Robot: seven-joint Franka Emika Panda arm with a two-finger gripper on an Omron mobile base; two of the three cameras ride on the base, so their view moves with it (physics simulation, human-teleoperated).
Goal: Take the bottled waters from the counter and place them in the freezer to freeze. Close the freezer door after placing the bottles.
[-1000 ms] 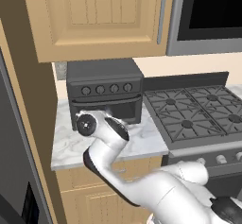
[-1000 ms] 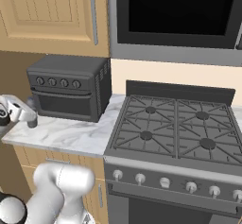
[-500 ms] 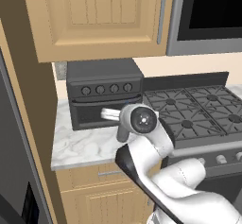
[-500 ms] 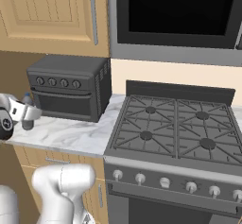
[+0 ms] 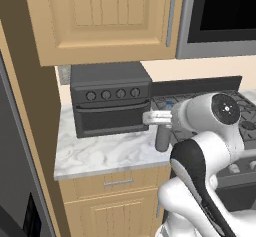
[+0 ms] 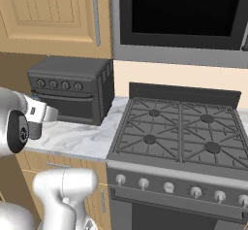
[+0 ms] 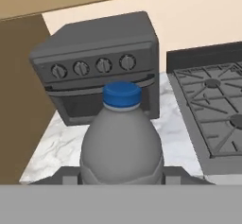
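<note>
Wooden upper cabinet (image 5: 107, 18) hung closed above the desk (image 5: 100, 153), long grey handle on its door. Black-fronted microwave (image 6: 181, 15) sat above the gas stove (image 6: 179, 137), four burners, a row of knobs along its front. Dark grey freezer door (image 5: 12, 181) showed as a strip at the left edge of the left base view, closed as far as could be told. Toaster oven (image 5: 110, 98) stood on the white marble desk against the wall, four dials, door shut, nothing readable on it.

White arm reached over the desk's right end beside the stove. Claw (image 7: 121, 176) was pressed in on a bottled water (image 7: 121, 145), pinching it at both sides of the upper body; the bottle stood upright in the grip, held in front of the toaster oven and above the desk. Translucent grey body, blue cap (image 7: 122, 94). No label text could be made out. In the left base view the same bottle (image 5: 163, 138) hung below the wrist.
</note>
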